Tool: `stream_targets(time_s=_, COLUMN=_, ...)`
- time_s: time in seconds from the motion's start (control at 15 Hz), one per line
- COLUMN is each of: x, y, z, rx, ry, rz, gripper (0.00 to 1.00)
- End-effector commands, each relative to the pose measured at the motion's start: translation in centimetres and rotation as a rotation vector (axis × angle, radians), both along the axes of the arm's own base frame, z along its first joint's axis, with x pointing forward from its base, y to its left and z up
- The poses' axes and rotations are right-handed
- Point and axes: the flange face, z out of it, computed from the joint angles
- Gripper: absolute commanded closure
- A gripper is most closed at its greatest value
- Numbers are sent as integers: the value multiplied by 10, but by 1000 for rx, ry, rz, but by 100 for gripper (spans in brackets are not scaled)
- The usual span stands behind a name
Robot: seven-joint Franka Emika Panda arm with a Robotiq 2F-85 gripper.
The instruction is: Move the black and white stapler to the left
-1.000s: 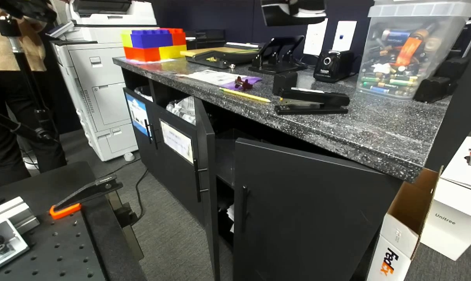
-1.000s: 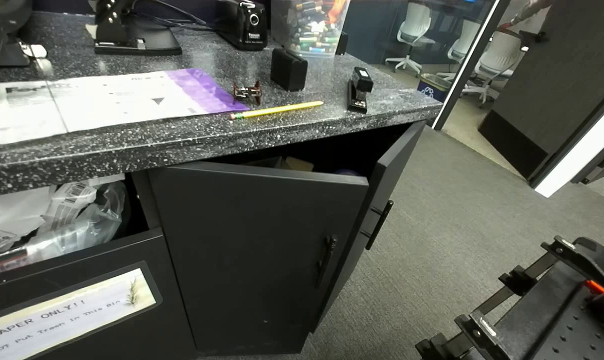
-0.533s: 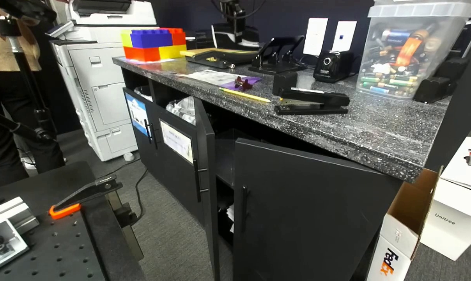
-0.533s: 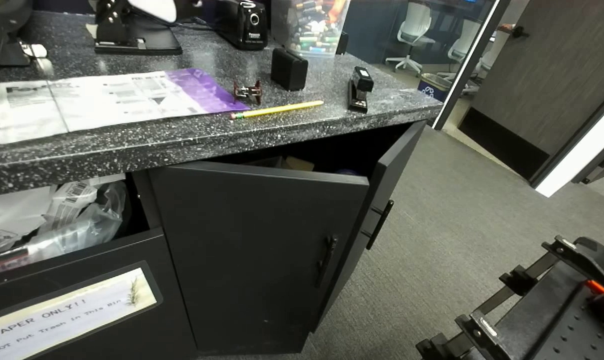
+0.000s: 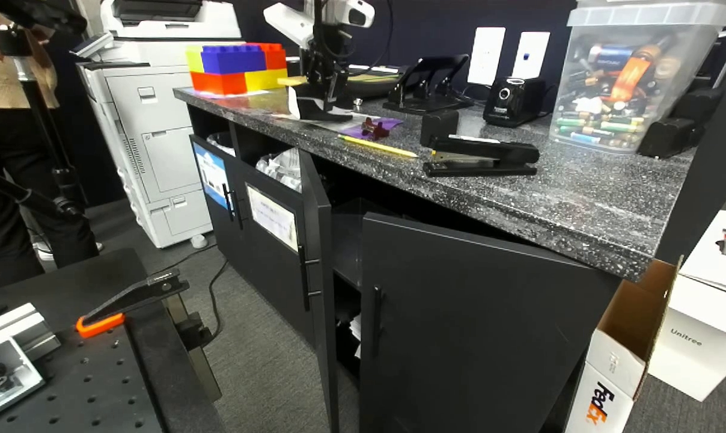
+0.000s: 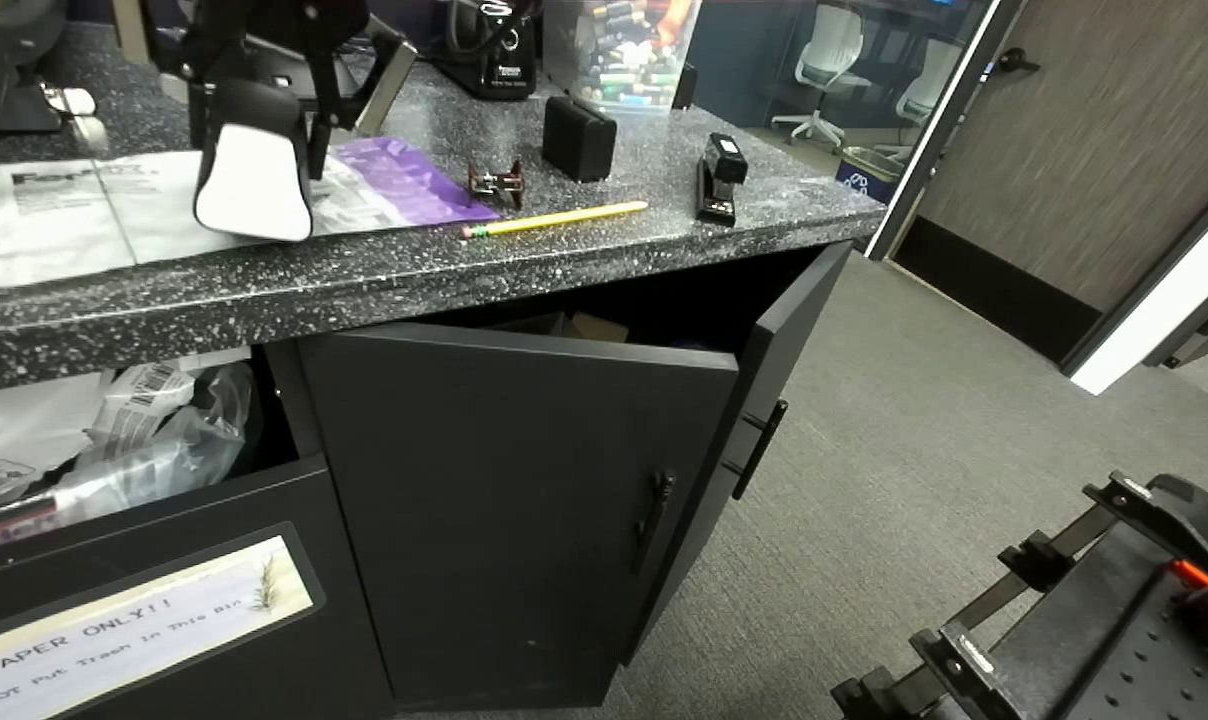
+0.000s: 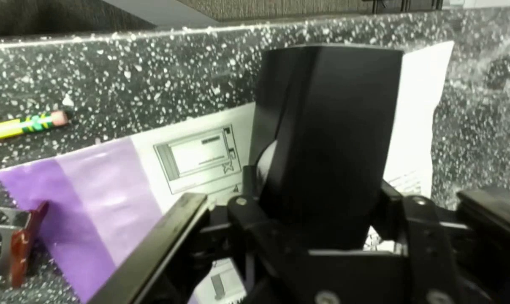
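The black and white stapler (image 5: 297, 107) is held low over the left part of the counter, above a printed white and purple sheet (image 5: 339, 124). In an exterior view its white base (image 6: 254, 185) faces the camera and its end points down toward the front edge. My gripper (image 6: 259, 130) is shut around its sides. In the wrist view the stapler's black body (image 7: 335, 118) fills the room between the fingers (image 7: 321, 190), with a bit of white at its left side. Whether it touches the sheet I cannot tell.
A slimmer all-black stapler (image 5: 483, 157) lies on the right, with a black block (image 6: 577, 138), a yellow pencil (image 6: 554, 219) and a red-brown clip (image 6: 494, 184). A black hole punch (image 5: 426, 84), a sharpener (image 5: 513, 102) and colored blocks (image 5: 234, 67) stand behind. Cabinet doors hang open.
In both exterior views the gripper has come down with the stapler in it, from high above the back of the counter. It moved left and toward the front edge. Objects on the counter stayed still.
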Motion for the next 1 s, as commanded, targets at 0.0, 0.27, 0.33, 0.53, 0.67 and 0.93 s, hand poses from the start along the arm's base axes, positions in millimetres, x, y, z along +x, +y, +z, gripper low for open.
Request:
stream_targets(time_s=0.0, x=-3, y=3, z=4, rx=-30, ry=12, rz=108, gripper=66)
stream_targets(time_s=0.27, x=-4, y=-2, z=21, rx=-53, ry=13, rz=151, gripper=14)
stream_targets(time_s=0.33, x=-5, y=-1, z=30, rx=-56, ry=17, rz=149, gripper=8)
stream_targets(time_s=0.53, x=-14, y=2, z=65, rx=-61, ry=43, rz=134, gripper=0)
stream_targets(time_s=0.67, x=-21, y=2, z=103, rx=-50, ry=84, rz=47, gripper=0)
stream_targets(time_s=0.93, x=-18, y=1, z=102, rx=-46, ry=58, rz=63, gripper=0)
